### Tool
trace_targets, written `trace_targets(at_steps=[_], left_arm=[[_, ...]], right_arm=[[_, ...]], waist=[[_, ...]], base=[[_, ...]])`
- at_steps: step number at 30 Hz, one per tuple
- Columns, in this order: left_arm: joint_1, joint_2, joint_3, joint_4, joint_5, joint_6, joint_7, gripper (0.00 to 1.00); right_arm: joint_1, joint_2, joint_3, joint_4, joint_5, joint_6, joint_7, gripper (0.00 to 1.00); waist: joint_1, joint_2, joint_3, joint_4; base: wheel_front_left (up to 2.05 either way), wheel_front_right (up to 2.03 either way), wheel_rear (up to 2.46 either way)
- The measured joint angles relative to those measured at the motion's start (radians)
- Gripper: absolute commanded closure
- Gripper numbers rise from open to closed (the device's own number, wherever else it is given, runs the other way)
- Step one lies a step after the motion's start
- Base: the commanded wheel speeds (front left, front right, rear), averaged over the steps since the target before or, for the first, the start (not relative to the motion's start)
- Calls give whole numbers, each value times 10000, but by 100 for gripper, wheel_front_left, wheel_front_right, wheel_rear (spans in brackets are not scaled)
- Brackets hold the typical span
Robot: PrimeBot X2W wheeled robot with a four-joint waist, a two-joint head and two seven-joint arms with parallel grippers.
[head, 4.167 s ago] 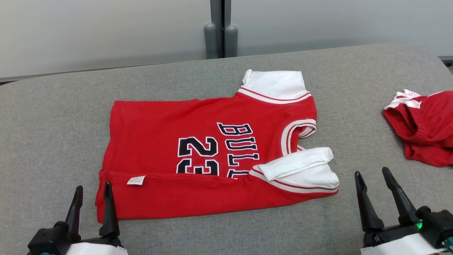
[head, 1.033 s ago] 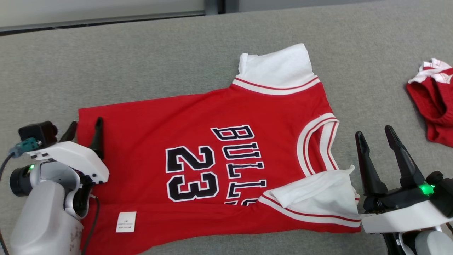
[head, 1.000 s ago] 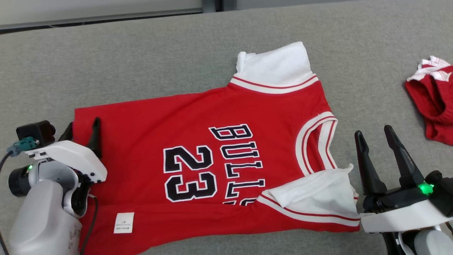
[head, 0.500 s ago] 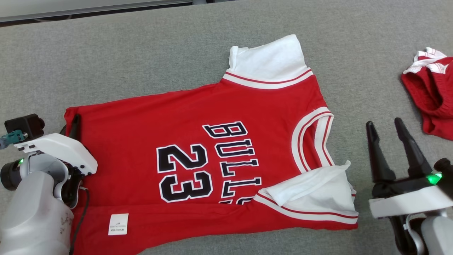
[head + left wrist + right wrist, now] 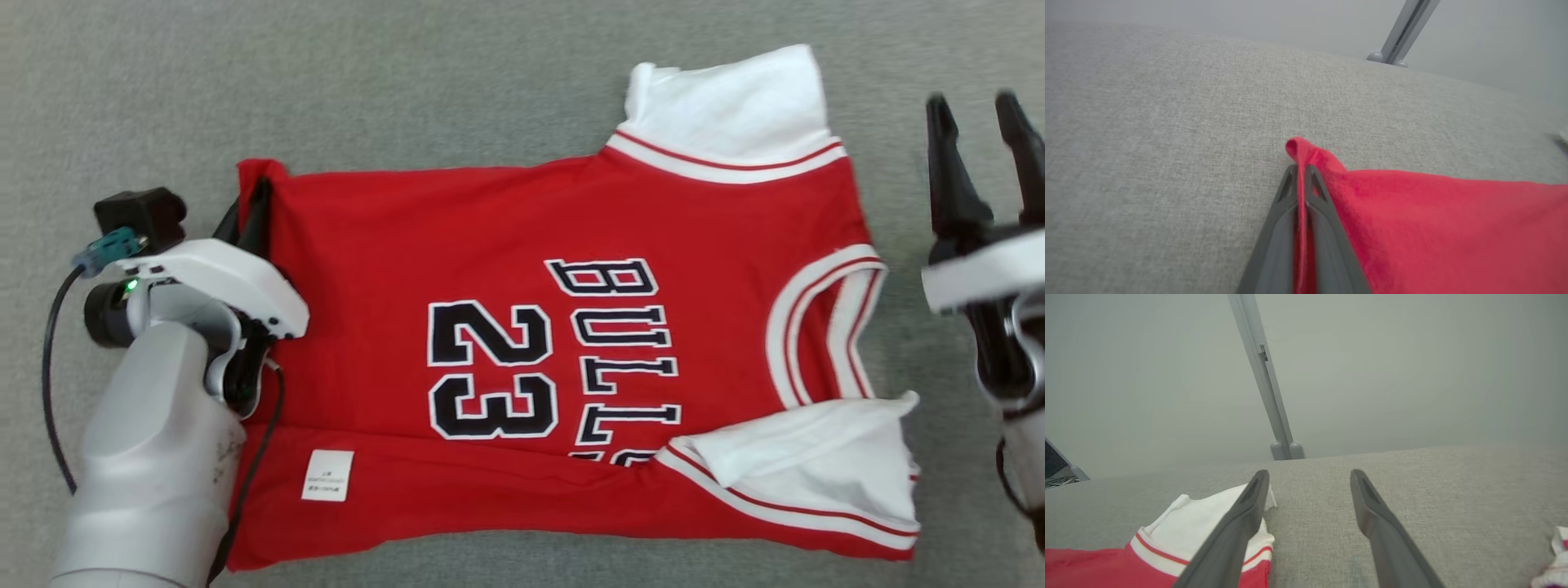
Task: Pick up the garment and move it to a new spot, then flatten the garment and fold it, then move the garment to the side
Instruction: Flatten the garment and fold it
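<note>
The garment [image 5: 490,245] is a red jersey with white sleeves and "BULLS 23" in black, lying flat on the grey padded surface [image 5: 408,90] with its near edge folded over. My left gripper [image 5: 249,208] is shut on the jersey's far left hem corner [image 5: 1306,153], with red cloth pinched between the fingers [image 5: 1280,220]. My right gripper [image 5: 976,110] stands open above the grey surface just right of the far white sleeve [image 5: 735,106]; its fingers [image 5: 1249,506] hold nothing, and the sleeve [image 5: 1208,514] lies beside the left one.
A white label [image 5: 326,475] shows on the folded near edge. A red and white piece of cloth [image 5: 1553,559] lies at the right. A grey wall with a vertical post [image 5: 1267,396] stands behind the surface.
The head camera has tilted down and shifted, so the jersey sits further right in the picture. My right gripper has moved forward beside the far sleeve. My left gripper has closed on the hem corner.
</note>
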Motion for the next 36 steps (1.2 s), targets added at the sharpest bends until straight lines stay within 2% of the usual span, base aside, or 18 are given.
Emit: trace_targets(at_steps=[6,13,14,15,16,17,21,29,36], left_arm=[[-446,-370,-474,-13,-21,-38,-337,100],[-618,-619,-1074,84,-305,-38,-654,100],[-621,-635,-1135,100,-387,-38,-685,100],[-624,-644,-1193,128,-422,-38,-744,100],[-624,-644,-1193,128,-422,-38,-744,100],[-624,-650,-1241,155,-479,-38,-775,100],[-628,-658,-1365,180,-679,-38,-982,100],[-625,-320,-1331,-211,-844,-38,-1260,100],[462,-23,-934,-1095,-1009,-38,-1302,100]], right_arm=[[-2377,-339,1563,1473,644,0,984,0],[-3482,-792,2949,3057,1371,2,2380,0],[-3591,-813,3072,3198,1551,2,2571,13],[-3655,-832,3187,3273,1762,2,2667,43],[-3655,-832,3187,3273,1762,2,2667,62],[-3702,-867,3333,3285,1843,2,2681,100],[-3971,-1112,3764,3214,2230,2,2408,100],[-3919,-1733,4466,2429,2667,2,865,100],[-2521,-2345,5003,1028,3160,2,-474,100]], waist=[[0,0,501,676],[0,0,590,1167],[0,0,573,1183],[0,0,553,1194],[0,0,553,1194],[1,0,535,1200],[0,0,501,1213],[1,0,173,1102],[0,0,-179,792]], base=[[0,0,0],[0,0,0],[0,0,0],[0,0,0],[0,0,0],[0,0,0],[0,0,0],[0,0,0],[0,0,0]])
